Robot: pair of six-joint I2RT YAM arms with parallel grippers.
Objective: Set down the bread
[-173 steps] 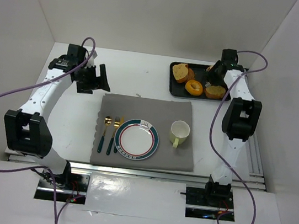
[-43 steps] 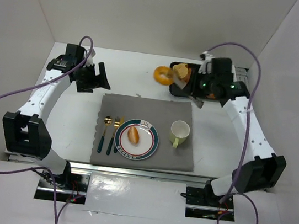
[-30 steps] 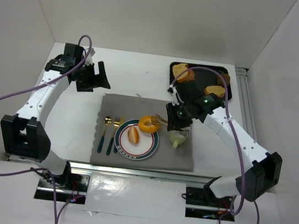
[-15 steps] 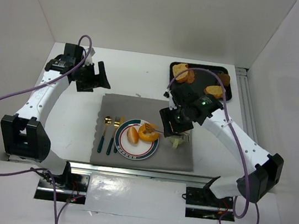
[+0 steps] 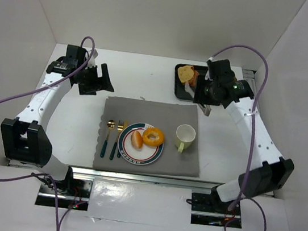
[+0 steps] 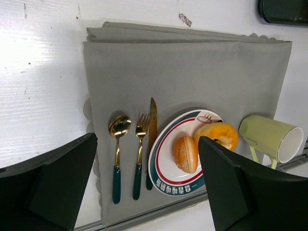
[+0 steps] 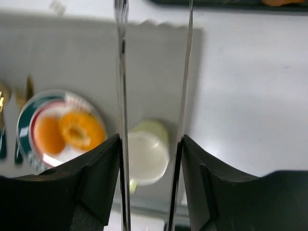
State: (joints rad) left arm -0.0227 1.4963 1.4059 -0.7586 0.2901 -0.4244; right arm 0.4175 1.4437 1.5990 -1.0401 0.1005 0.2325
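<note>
A ring-shaped orange bread (image 5: 153, 136) lies on the round plate (image 5: 127, 153) beside a small bun (image 5: 137, 140). Both also show in the left wrist view, the ring (image 6: 216, 136) next to the bun (image 6: 186, 153), and in the right wrist view, the ring (image 7: 82, 130) and the bun (image 7: 47, 135). My right gripper (image 5: 204, 102) holds a pair of empty metal tongs, raised at the near edge of the black tray (image 5: 179, 90); in its own view (image 7: 154, 19) the cup (image 7: 144, 151) lies below between its fingers. My left gripper (image 5: 97, 79) is open and empty at the far left.
A pale green cup (image 5: 185, 136) stands on the grey mat (image 5: 154, 113) right of the plate. A gold spoon (image 5: 108, 138), fork and knife lie left of the plate. More bread (image 5: 186, 73) lies on the tray, partly hidden by the right arm.
My right gripper carried the ring bread from the tray to the plate, let it go there, and has moved back up to the tray's near edge. The left arm has not moved.
</note>
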